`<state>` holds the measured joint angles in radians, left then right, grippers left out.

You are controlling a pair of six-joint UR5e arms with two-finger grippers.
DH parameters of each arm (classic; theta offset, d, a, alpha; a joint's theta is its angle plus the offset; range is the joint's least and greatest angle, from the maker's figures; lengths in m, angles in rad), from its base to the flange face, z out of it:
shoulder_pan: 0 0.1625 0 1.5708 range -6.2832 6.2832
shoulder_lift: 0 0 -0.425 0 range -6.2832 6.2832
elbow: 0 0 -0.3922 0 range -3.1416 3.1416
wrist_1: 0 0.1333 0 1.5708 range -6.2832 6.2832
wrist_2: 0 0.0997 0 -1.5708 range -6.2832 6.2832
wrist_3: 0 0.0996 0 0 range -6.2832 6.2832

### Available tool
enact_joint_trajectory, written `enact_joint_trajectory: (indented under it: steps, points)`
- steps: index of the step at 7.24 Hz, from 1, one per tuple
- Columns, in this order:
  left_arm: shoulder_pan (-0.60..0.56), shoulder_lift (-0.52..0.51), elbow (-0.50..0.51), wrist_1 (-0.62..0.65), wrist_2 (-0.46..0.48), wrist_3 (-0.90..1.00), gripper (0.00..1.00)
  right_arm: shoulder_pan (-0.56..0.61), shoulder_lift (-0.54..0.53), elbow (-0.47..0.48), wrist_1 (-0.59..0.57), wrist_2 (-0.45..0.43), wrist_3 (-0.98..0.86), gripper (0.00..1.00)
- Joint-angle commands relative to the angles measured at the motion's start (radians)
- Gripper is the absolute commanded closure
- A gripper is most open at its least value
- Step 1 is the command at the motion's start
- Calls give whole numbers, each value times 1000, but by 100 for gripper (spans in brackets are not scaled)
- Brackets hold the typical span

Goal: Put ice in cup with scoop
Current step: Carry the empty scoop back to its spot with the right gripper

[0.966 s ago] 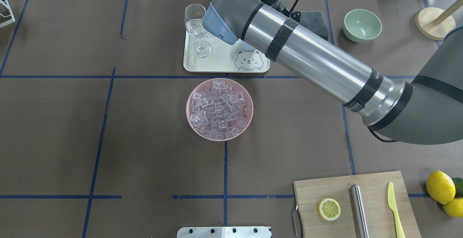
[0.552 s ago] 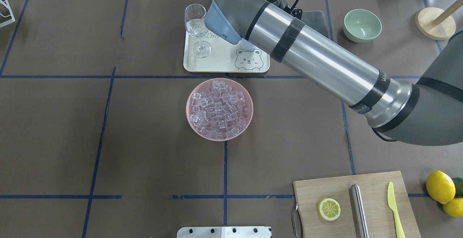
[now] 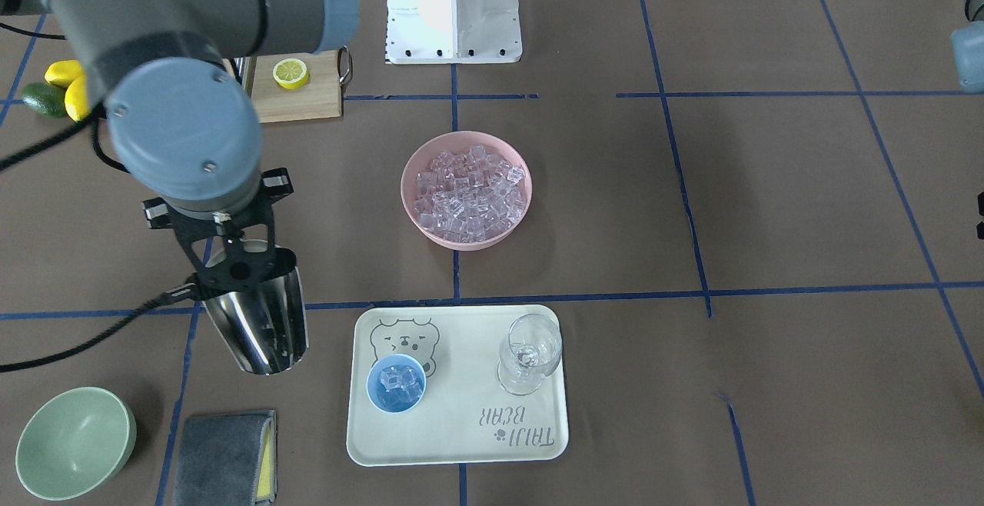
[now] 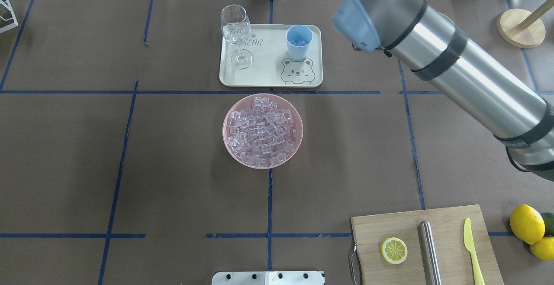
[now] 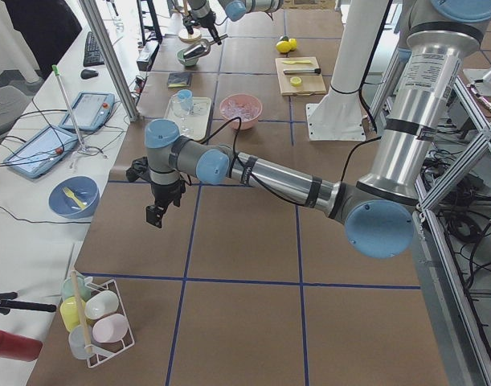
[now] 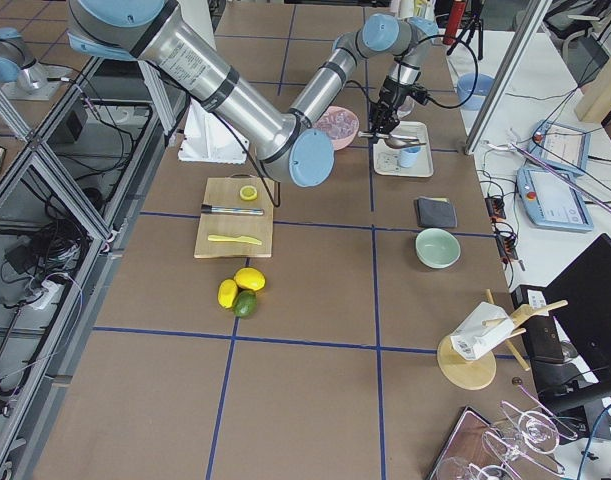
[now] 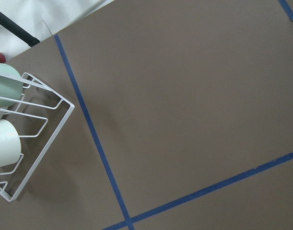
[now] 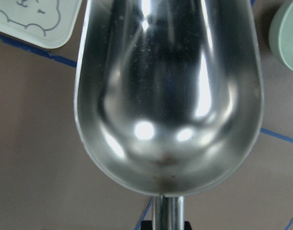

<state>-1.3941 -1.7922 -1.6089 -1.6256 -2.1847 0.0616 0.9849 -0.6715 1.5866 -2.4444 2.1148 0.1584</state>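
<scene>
- Right pincer (image 3: 240, 267) first, since it's furthest left in the front camera. It's clamped on the handle of the scoop (image 3: 261, 325), and the wrist cam shows the trough completely empty.
- Down in that same corner are a green bowl (image 3: 73, 444) and a folded grey cloth (image 3: 223, 456), both clear of the scoop.
- The scoop hangs over bare counter (image 3: 692, 206) just beside the tray (image 3: 461, 383). Its long axis runs out and down from the wrist, mouth pointing away from the robot. The right arm is stretched far across with the wrist turned down.
- Next over, the cup (image 3: 374, 391) stands upright on the tray by the bear drawing, with a few cubes in it. It's close by, on the robot's left of the scoop.
- The pink bowl (image 3: 403, 187) is heaped with ice (image 3: 470, 194). From the scoop it lies back toward the robot and to its left, so I'd guess a refill swings that way. The right arm is clearly the nearer one.
- A wine glass (image 3: 530, 352) shares the tray, near the cup.
- The left pincer (image 5: 158, 211) is way off at the counter's end. It's open.
</scene>
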Motion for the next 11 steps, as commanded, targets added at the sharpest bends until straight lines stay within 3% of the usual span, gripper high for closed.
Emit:
enact_joint_trajectory:
  steps: [1,3,5,7,11]
  points:
    - [-5,88,-2,-14,-15,10,0,116,-237,250,28,43,-14,100]
    - [-8,100,18,-5,-10,7,0,162,-443,349,121,44,-5,100]
    - [-60,87,21,57,-16,1,0,164,-633,381,316,47,-2,100]
    - [-143,62,27,156,-158,1,0,176,-814,372,573,91,7,100]
    - [-152,82,63,150,-168,6,0,134,-950,357,833,126,279,100]
